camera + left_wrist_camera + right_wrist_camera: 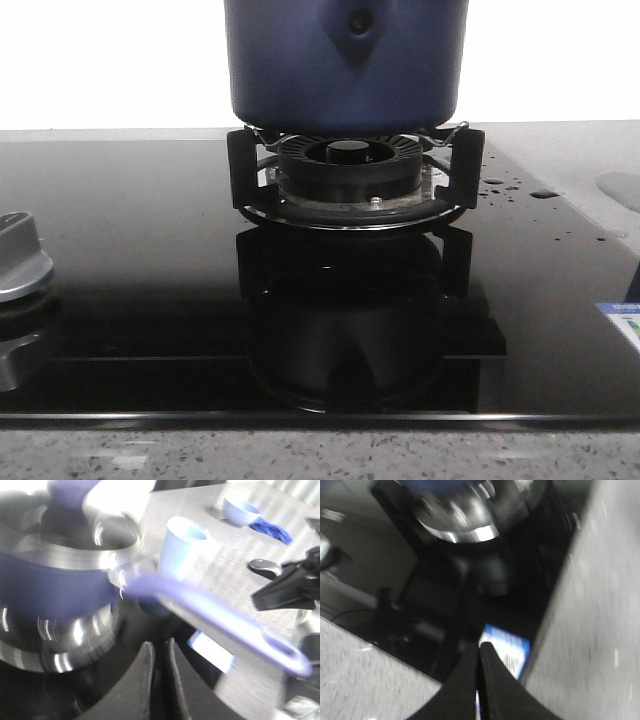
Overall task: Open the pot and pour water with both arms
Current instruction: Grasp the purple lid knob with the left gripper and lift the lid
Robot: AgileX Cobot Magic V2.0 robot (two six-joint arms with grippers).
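The pot (pixel 345 65) stood on the black pan support (pixel 352 165) of the gas burner (pixel 348 172), at the back middle of the glossy black glass cooktop (pixel 150 260). In the front view its dark navy wall filled the top centre, with the pointed bracket and its single rivet facing the camera, and its rounded bottom edge rested on the support's prongs. The pot's dark reflection lay on the glass below the burner. A silver control knob (pixel 18 260) sat at the left edge of the cooktop, water droplets (pixel 500 185) dotted the glass to the right of the burner, and a blue and white label (pixel 622 325) showed at the right edge. A speckled grey surface (pixel 320 452) ran along the front.

The left wrist view, heavily blurred, showed the pot (pixel 55 580) with a bright steel rim and a long bluish handle (pixel 210 617) reaching away from its wall. Beyond the handle stood a white ribbed cup (pixel 182 547), and farther off a small white bowl (pixel 241 510) beside a blue cloth (pixel 272 530). The left gripper (pixel 159 680) hung just below the handle, apart from it, its jaws nearly closed on nothing.

In the right wrist view, also blurred, the right gripper (pixel 479 680) had its jaws pressed together and empty, above the cooktop edge near the label (pixel 502 647), with the base of the pot (pixel 470 515) well apart from it.
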